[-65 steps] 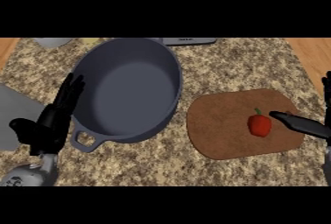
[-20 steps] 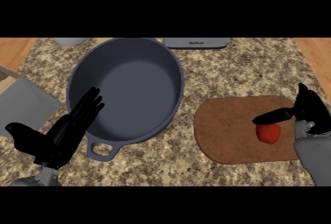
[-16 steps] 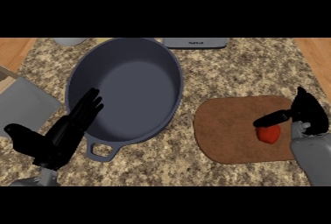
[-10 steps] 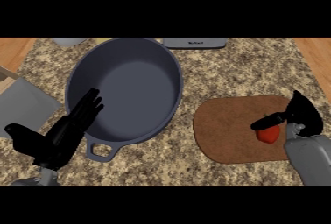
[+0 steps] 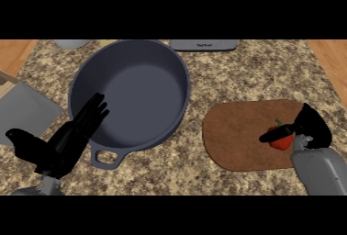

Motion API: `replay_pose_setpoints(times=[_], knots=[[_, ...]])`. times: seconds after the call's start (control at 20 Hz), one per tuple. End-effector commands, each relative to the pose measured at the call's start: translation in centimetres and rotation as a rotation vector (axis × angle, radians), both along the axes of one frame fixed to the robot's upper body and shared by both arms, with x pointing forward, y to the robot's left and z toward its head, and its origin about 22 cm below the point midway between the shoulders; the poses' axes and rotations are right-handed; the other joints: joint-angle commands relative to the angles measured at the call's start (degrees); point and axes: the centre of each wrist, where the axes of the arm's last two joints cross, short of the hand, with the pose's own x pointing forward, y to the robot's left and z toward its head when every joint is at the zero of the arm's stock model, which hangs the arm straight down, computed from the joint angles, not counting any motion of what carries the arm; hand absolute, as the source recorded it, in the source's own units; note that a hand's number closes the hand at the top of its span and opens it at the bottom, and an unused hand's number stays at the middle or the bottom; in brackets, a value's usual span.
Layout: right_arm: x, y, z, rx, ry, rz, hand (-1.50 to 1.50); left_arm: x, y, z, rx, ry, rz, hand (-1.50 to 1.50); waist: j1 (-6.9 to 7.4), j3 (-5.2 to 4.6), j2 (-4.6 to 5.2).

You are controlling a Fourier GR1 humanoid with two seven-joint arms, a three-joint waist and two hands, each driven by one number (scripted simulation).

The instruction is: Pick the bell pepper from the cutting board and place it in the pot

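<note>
Left hand point(image 5: 58, 147) open, fingers straight, right hand point(image 5: 306, 128) curled

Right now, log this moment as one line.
right hand closing on bell pepper | pepper on cutting board | pot empty | left hand open

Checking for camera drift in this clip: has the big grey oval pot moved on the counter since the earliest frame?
Cannot tell whether the grey oval pot has moved on the stone countertop; the view itself moved.

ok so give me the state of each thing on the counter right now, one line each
bell pepper: on the cutting board, right hand closing round it, not lifted
cutting board: flat on the counter
pot: empty, no lid
right hand: curled over the pepper
left hand: open, resting beside the pot
</note>
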Motion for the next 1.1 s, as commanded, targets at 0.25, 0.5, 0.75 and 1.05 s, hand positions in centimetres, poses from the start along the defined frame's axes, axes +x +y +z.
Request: replay_pose_setpoints(times=[0.25, 0.5, 0.75, 1.05], knots=[[1.5, 0.6, -1.2, 0.015, 0.116, -0.181, -1.5, -0.4, -2.1, -1.4, -0.046, 0.085, -0.045, 0.0, 0.57, -0.56, 0.8], [0.1, -0.3, -2.0, 0.021, 0.135, -0.184, -1.5, -1.0, -1.4, -1.3, -0.058, 0.104, -0.051, 0.0, 0.26, -0.58, 0.62], [0.7, -0.7, -2.1, 0.017, 0.153, -0.175, -1.5, -0.9, -1.7, -2.4, -0.057, 0.102, -0.057, 0.0, 0.34, -0.58, 0.7], [0.1, -0.6, -3.3, 0.075, 0.045, -0.066, 1.5, -0.4, -3.3, -2.8, -0.059, 0.102, -0.059, 0.0, 0.2, -0.55, 0.7]])
